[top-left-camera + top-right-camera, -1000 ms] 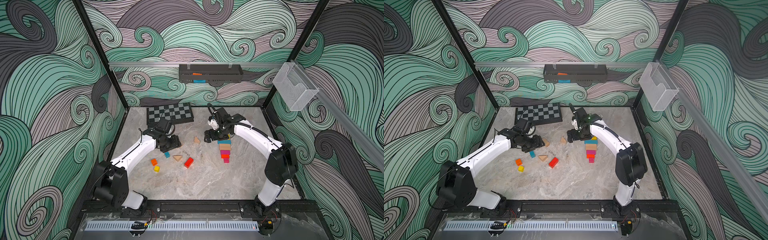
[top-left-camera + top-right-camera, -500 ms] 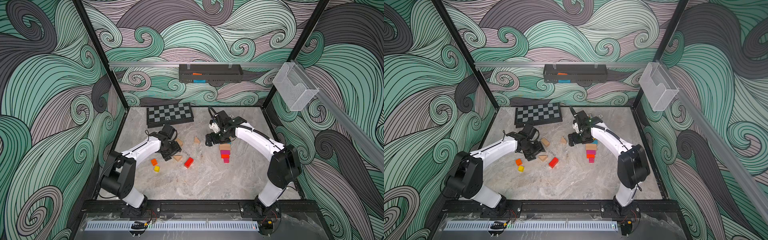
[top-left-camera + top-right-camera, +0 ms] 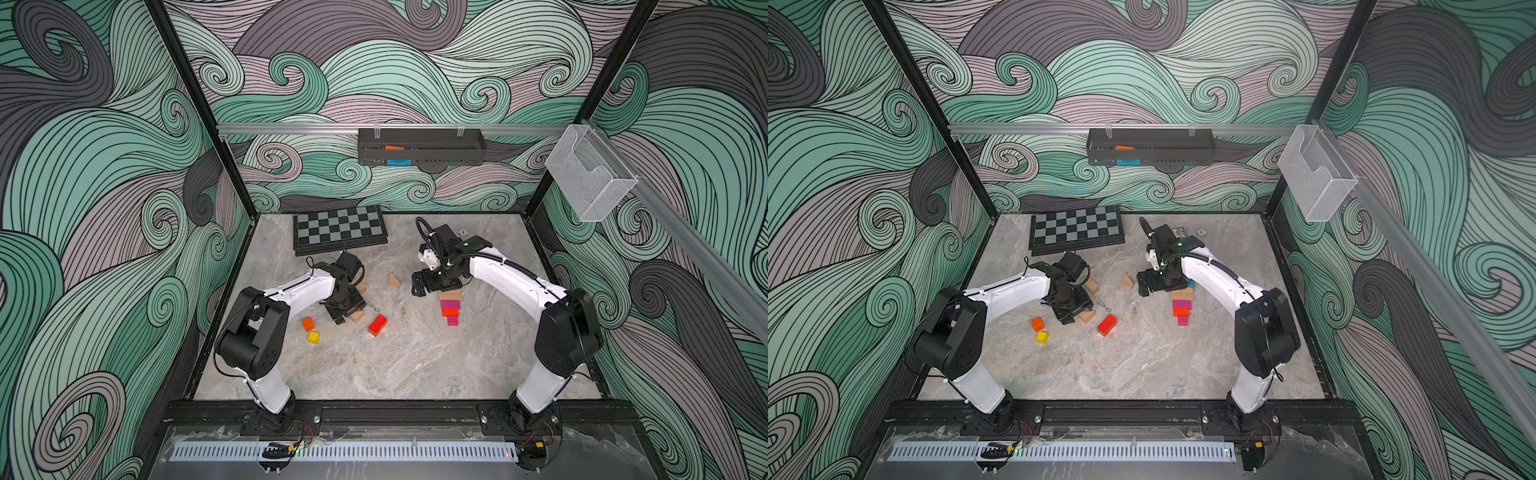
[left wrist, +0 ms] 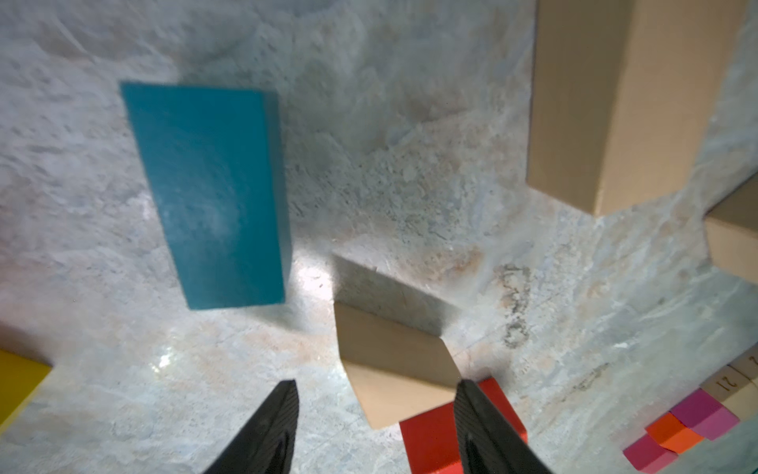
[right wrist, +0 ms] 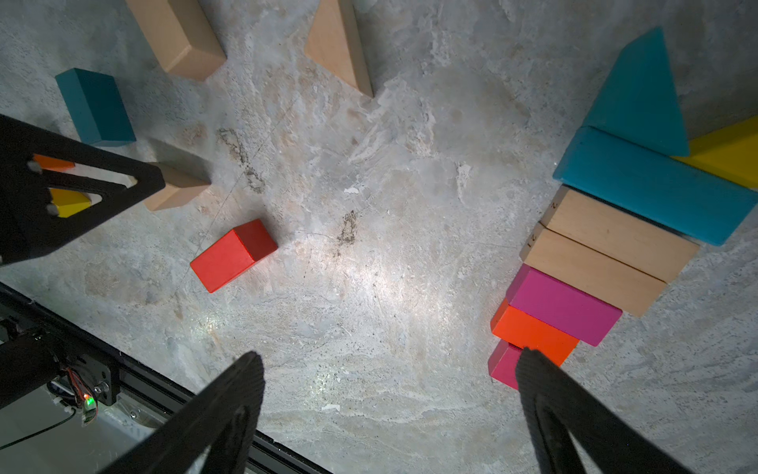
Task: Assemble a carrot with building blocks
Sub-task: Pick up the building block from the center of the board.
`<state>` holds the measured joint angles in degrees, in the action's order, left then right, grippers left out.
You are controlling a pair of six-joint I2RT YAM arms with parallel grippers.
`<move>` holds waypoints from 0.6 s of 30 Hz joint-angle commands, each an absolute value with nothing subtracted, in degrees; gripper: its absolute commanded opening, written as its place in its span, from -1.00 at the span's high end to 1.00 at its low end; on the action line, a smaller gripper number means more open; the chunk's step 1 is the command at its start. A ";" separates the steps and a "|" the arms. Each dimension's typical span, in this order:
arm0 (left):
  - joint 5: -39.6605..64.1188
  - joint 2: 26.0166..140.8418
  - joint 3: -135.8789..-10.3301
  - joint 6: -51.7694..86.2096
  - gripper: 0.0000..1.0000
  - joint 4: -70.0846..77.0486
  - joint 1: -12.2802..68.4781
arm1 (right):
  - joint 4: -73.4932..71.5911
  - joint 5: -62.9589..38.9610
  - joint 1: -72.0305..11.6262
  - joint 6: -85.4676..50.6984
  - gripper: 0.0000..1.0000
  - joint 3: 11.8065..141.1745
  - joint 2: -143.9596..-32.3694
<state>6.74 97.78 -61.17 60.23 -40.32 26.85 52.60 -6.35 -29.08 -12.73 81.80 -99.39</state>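
A row of building blocks lies on the table: teal wedge, teal bar, two tan bars, then pink, orange and a small pink block. My right gripper hangs open and empty beside that row, also seen in a top view. My left gripper is open and low over a tan wedge. The wedge lies below its fingers, touching neither. A red block, a teal block, an orange cube and a yellow cube lie loose nearby.
A grey-black chequered board lies at the back left. Another tan wedge and a tan block sit between the two arms. A black shelf hangs on the back wall and a clear box on the right rail.
My left gripper has come forward and down over the tan wedge, and its jaws have narrowed. The right gripper has moved slightly down and toward me, still open.
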 commanded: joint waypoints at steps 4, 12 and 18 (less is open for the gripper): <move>4.75 100.47 -63.85 61.02 -0.18 -41.34 27.93 | 51.94 -7.41 -29.29 -12.13 -0.93 80.51 -97.17; 5.13 102.46 -64.28 60.45 0.05 -40.43 28.84 | 51.37 -7.56 -29.36 -12.13 -0.93 79.44 -96.40; 4.75 102.11 -65.02 59.85 0.20 -40.54 29.09 | 51.17 -7.53 -29.30 -12.18 -0.92 79.25 -96.24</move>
<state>5.74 101.91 -62.94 60.58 -39.86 28.62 51.62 -6.61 -29.08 -12.73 79.85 -97.65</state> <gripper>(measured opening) 0.410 0.962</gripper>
